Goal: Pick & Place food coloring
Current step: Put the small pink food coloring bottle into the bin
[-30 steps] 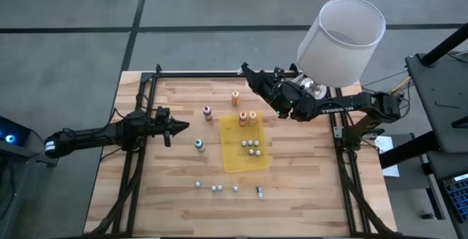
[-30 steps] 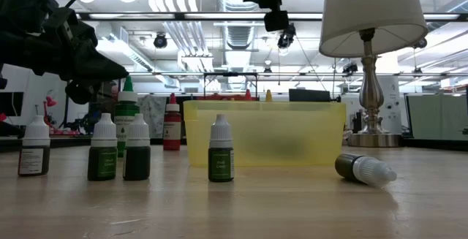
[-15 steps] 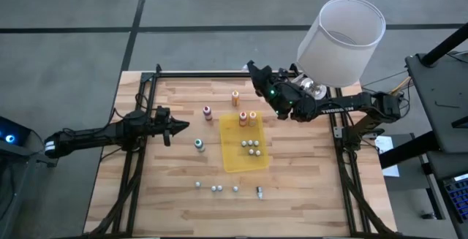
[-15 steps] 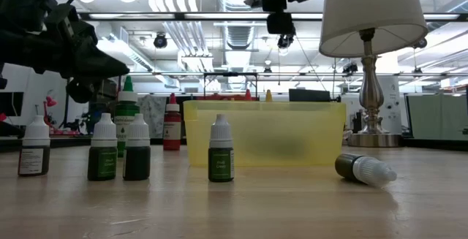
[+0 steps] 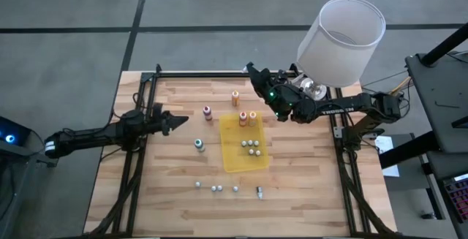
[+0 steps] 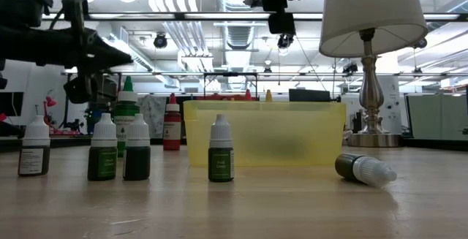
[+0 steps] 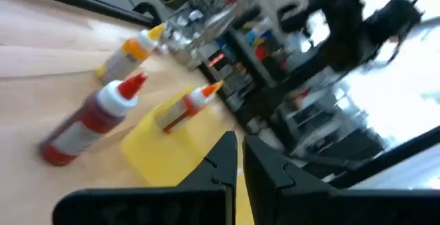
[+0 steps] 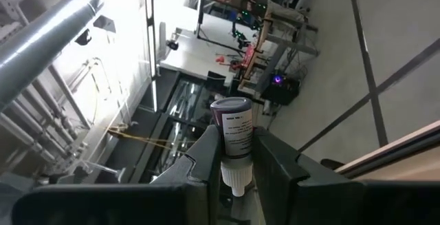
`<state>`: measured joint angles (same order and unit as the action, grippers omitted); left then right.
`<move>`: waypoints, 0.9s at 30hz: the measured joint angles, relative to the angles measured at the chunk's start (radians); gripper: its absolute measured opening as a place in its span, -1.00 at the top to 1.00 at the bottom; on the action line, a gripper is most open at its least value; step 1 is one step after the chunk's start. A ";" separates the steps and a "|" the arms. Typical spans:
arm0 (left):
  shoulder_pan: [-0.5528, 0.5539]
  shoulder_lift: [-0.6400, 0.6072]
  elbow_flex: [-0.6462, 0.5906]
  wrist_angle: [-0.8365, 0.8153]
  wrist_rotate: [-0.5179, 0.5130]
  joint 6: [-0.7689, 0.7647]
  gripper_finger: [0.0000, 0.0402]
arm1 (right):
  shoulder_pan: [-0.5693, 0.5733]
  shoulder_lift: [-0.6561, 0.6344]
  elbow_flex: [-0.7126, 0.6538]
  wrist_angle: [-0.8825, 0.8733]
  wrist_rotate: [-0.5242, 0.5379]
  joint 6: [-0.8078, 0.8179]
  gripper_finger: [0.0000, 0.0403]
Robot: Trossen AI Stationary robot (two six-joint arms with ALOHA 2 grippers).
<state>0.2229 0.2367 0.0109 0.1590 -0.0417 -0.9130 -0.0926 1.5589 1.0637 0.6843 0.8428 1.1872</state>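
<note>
The food coloring bottles stand upright on the wood table: orange (image 5: pixel 235 98), dark red (image 5: pixel 208 112) and teal (image 5: pixel 199 145) on the bare top, two more (image 5: pixel 243 118) (image 5: pixel 253 117) in the yellow tray (image 5: pixel 232 158). My left gripper (image 5: pixel 175 119) hovers shut, left of the dark red bottle. My right gripper (image 5: pixel 254 73) is high over the table's far side, shut on a small white-labelled, white-capped bottle (image 8: pixel 234 139). My right gripper pinches the small bottle between its two fingers (image 8: pixel 206 153), which sit on the lower body by the white cap (image 8: pixel 234 178). The bottle lies along the fingers, cap toward the wrist and base pointing away. It is lifted clear, high above the table.
A lamp with a white shade (image 5: pixel 341 42) stands at the far right corner. Several small white-capped bottles stand in the tray (image 5: pixel 251 148) and along the near side (image 5: pixel 216 188); one lies on its side (image 6: pixel 364 168). Bare wood shows left of the tray and at the right.
My left gripper has tipped up from pointing slightly down to about level and swung a little toward the far edge, still shut. My right gripper, with the bottle, has drifted slightly toward the table's right.
</note>
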 joint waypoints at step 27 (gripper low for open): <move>0.000 0.264 0.228 0.357 -0.242 -0.043 -0.12 | 0.034 0.000 0.001 -0.004 -0.043 -0.117 0.71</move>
<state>0.2226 0.5006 0.2385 0.5156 -0.2841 -0.9559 -0.0582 1.5589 1.0645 0.6803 0.7998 1.0701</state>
